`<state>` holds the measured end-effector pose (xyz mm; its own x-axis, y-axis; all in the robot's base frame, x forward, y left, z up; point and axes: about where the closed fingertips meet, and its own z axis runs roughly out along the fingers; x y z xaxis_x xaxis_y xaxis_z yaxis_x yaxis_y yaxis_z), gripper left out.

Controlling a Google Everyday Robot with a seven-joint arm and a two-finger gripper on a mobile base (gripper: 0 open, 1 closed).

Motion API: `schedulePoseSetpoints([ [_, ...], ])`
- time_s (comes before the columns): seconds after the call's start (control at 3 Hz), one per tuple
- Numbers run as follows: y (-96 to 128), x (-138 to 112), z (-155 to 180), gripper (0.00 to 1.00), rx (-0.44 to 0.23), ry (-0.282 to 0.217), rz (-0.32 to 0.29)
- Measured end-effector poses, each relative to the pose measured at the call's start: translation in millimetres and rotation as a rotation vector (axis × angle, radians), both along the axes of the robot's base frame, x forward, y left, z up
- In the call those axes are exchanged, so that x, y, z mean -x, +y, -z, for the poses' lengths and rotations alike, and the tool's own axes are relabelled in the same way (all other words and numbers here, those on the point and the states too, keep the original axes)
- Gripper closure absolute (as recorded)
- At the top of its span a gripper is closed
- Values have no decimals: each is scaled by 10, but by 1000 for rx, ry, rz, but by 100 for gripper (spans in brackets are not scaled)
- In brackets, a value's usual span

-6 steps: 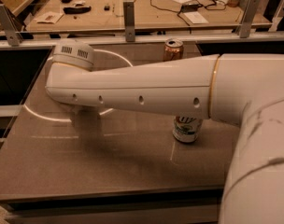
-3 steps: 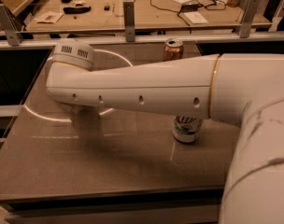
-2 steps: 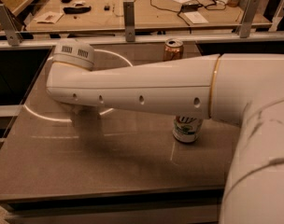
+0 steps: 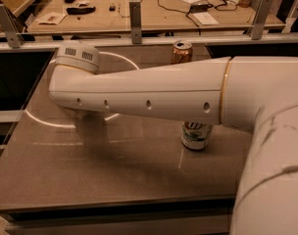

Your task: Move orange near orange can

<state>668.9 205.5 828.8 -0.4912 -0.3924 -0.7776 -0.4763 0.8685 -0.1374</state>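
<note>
The orange can (image 4: 182,52), copper-coloured with a silver top, stands upright at the far middle of the brown table (image 4: 90,170). My white arm (image 4: 149,94) reaches across the table from the right to the left, ending in a ribbed joint (image 4: 78,58) at the far left. The gripper does not show; it is hidden behind or beyond the arm's left end. The orange is not in sight; the arm covers much of the table's middle.
A white-and-green 7UP can (image 4: 195,135) stands upright just below the arm, right of centre. A pale circle (image 4: 46,122) is marked on the table's left part. A metal rail (image 4: 134,38) with posts runs along the far edge, with a cluttered wooden bench (image 4: 139,6) behind it.
</note>
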Motion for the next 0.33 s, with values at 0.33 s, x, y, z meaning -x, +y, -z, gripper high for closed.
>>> schedulePoseSetpoints([
  [0.33,0,0,-1,84,0,0,0],
])
